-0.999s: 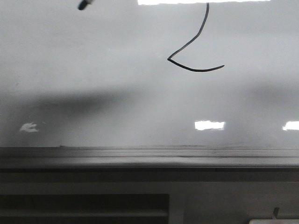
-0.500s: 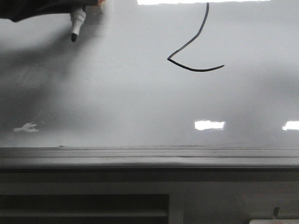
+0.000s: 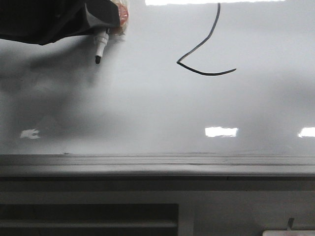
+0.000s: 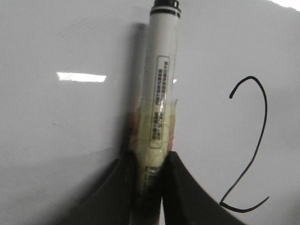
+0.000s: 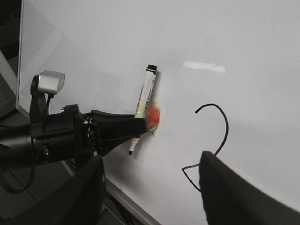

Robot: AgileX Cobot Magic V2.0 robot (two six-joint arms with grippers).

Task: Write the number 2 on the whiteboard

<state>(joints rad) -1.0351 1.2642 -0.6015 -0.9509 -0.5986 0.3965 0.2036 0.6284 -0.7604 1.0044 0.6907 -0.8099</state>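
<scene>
The number 2 (image 3: 197,47) is a thin black line on the whiteboard (image 3: 157,108), at its upper middle. Its top is cut off in the front view. It shows whole in the left wrist view (image 4: 257,154), and partly behind a finger in the right wrist view (image 5: 227,123). My left gripper (image 3: 106,22) is at the upper left, shut on a white marker pen (image 3: 101,46) with an orange-taped barrel. The pen's black tip points down, left of the number; I cannot tell whether it touches the board. My right gripper (image 5: 151,158) is open and empty, facing the board.
A grey ledge (image 3: 157,164) runs along the board's lower edge, with a dark frame below it. Glare patches (image 3: 220,132) lie low on the board. The left arm and its wrist camera (image 5: 50,82) reach in from the board's left side.
My left gripper has come down and to the right into the front view with the marker. The number 2 is unchanged.
</scene>
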